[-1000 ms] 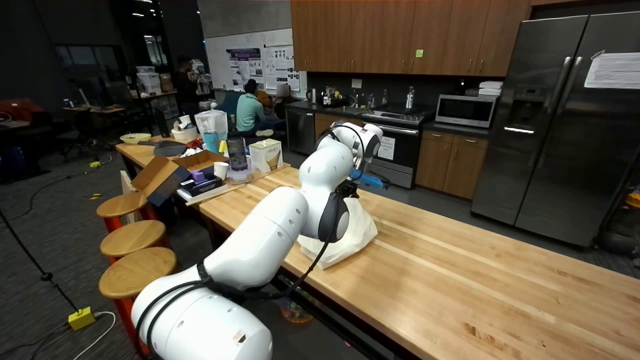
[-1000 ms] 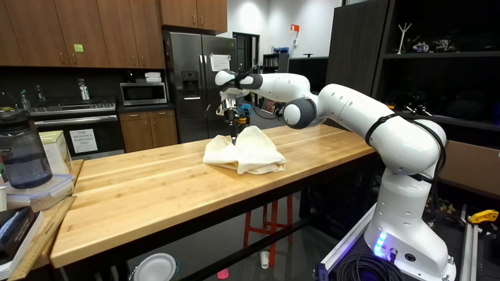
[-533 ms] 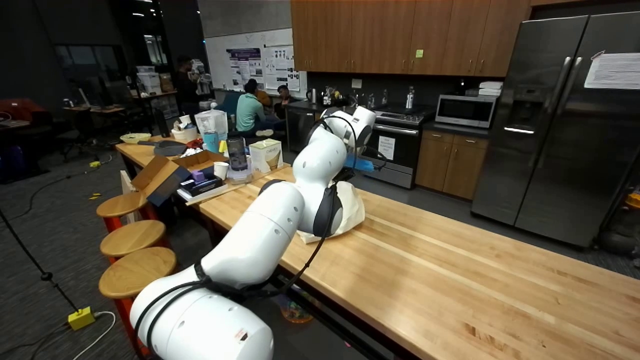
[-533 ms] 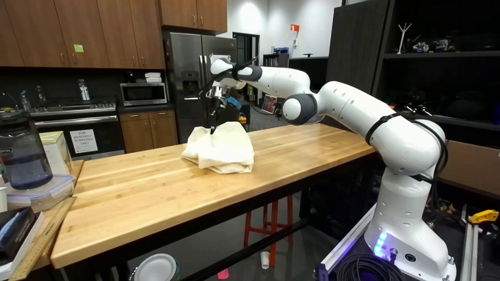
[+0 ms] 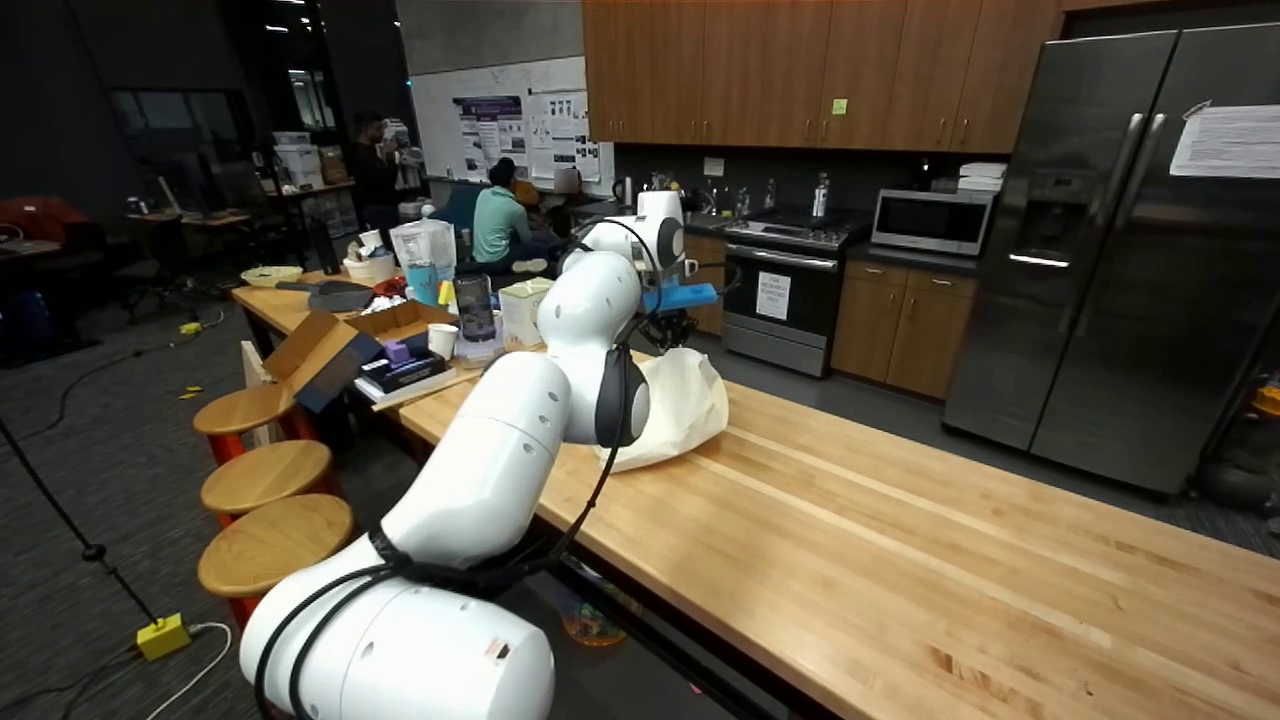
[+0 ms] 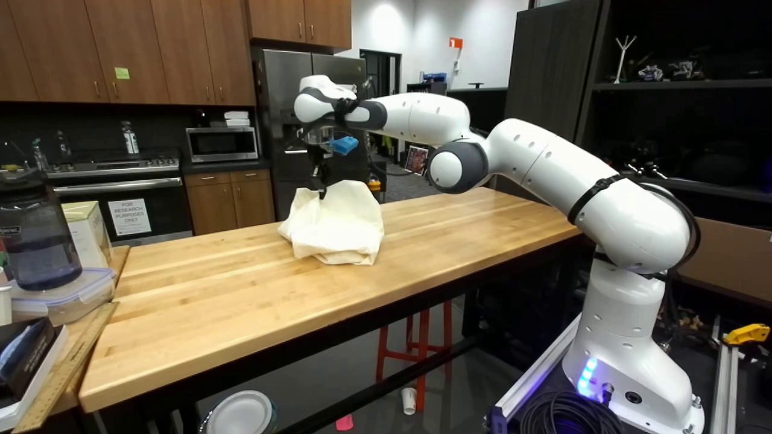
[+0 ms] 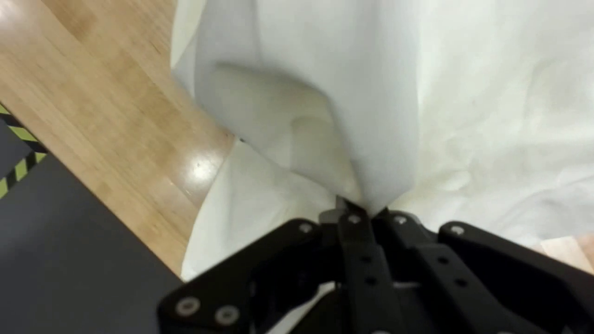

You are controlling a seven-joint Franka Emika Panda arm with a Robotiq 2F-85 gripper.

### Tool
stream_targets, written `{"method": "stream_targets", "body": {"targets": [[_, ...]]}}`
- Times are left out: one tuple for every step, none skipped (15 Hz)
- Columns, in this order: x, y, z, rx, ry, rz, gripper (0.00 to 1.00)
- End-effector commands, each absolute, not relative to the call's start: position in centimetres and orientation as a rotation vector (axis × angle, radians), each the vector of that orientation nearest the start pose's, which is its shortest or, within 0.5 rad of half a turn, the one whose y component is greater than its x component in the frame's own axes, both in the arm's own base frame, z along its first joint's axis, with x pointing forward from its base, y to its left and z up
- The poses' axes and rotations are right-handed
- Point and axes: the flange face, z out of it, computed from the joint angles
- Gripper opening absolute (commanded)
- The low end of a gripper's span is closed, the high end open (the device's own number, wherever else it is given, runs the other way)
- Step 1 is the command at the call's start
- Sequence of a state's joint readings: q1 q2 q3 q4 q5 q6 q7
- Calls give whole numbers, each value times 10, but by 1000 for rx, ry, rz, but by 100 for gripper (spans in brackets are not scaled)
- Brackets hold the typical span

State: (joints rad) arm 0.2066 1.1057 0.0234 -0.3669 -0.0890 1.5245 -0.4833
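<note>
A crumpled cream cloth rests on the wooden tabletop, standing up in a loose heap, and shows in both exterior views. My gripper points down at the peak of the cloth and pinches a fold of it. In the wrist view, the black fingers of my gripper are together, with the gathered fabric running into the narrow gap between their tips. The cloth fills most of that view and hangs around the pinch point. Its lower edge still touches the table. Whether anything lies under it is hidden.
At one end of the table stand a dark water bottle, a cardboard box, a white cup and a carton. A wooden ruler lies there too. Several stools line one side.
The arm has carried the pinched cloth along the table toward the end with the bottle and box, sliding it. The gripper has also risen a little, drawing the cloth into a taller heap.
</note>
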Motion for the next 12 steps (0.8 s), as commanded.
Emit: {"method": "stream_targets", "body": {"targets": [[764, 166, 401, -3202, -1077, 104, 1], [760, 168, 393, -3238, -1069, 175, 1], [755, 170, 386, -3264, -1059, 260, 1], [747, 174, 379, -3274, -1066, 357, 1], [738, 178, 375, -3251, -1094, 477, 1], [730, 182, 372, -3196, -1152, 584, 1], [722, 187, 370, -3130, -1218, 660, 1], [716, 193, 370, -3066, -1292, 713, 1], [711, 201, 371, -3002, -1373, 741, 1], [706, 208, 372, -2943, -1447, 777, 1], [701, 215, 372, -2883, -1522, 801, 1], [697, 225, 372, -2822, -1596, 822, 1]]}}
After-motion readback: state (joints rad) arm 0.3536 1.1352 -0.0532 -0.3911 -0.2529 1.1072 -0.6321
